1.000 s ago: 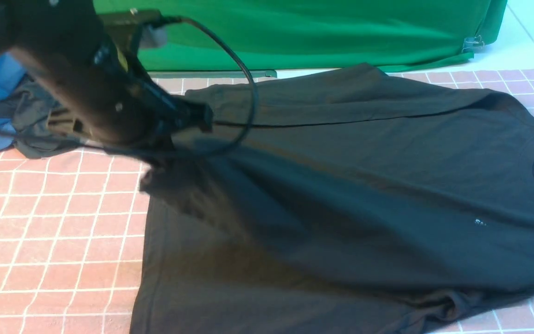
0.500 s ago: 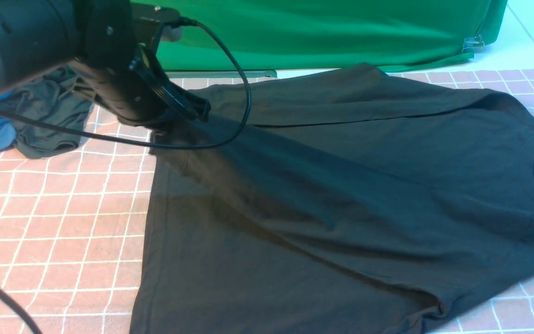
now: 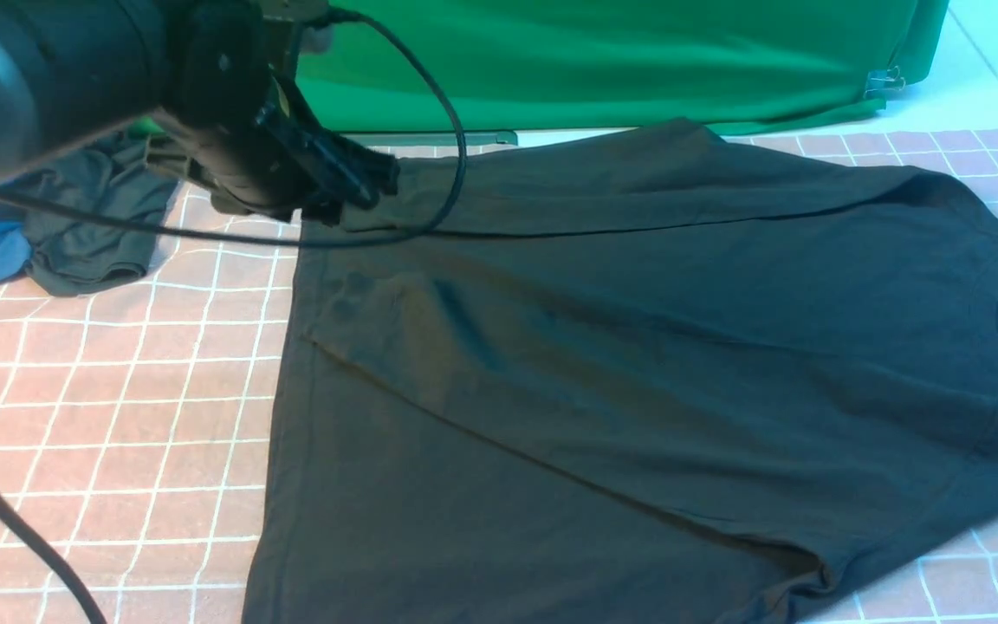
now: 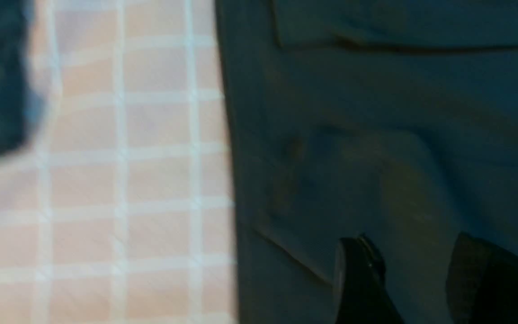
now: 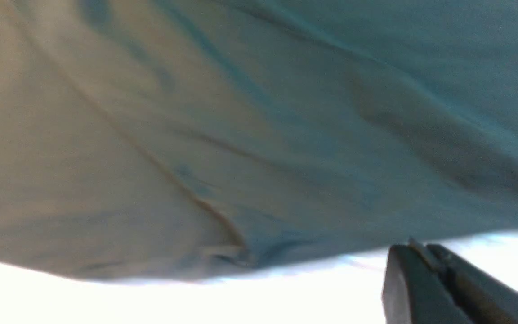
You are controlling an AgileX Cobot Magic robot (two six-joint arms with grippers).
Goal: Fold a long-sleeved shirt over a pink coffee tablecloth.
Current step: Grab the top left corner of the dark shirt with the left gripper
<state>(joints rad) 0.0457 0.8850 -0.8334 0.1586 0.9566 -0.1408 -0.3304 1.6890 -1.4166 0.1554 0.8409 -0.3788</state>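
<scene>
The left hand (image 3: 373, 184) has released the long-sleeved shirt (image 3: 638, 364), whose fold now lies flat.

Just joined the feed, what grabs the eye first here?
The black long-sleeved shirt fills the middle and right of the pink coffee tablecloth, a long diagonal fold crossing its body. The left gripper hangs open above its far left corner, with a heap of grey and blue garments further left.

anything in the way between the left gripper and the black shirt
Nothing visible. The left gripper hangs open over the long-sleeved shirt; the grey garment lies apart, to its left, on the pink coffee tablecloth.
</scene>
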